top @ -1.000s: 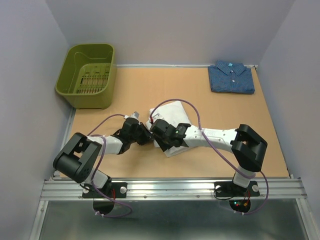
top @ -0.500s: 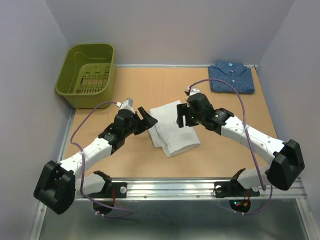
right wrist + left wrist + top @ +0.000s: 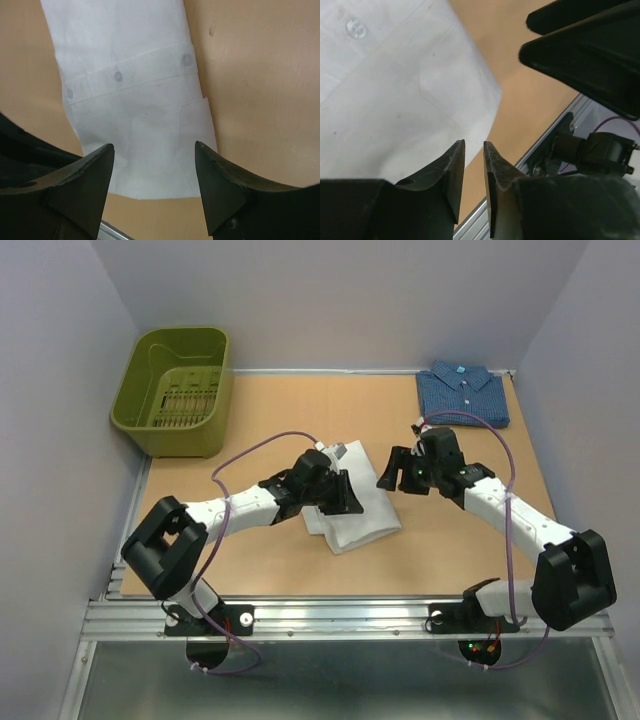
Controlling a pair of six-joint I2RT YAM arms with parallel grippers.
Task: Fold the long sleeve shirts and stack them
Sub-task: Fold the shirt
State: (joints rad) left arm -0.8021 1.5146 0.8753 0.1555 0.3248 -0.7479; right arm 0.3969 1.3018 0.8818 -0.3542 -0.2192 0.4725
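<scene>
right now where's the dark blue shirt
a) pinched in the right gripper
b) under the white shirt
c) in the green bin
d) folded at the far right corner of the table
d: the dark blue shirt lies folded at the far right corner of the table, well apart from the white shirt in the middle.

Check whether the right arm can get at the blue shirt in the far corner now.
Probably yes. The right gripper is open and holds nothing, hovering by the white shirt; bare table lies between it and the blue shirt, with nothing blocking.
</scene>
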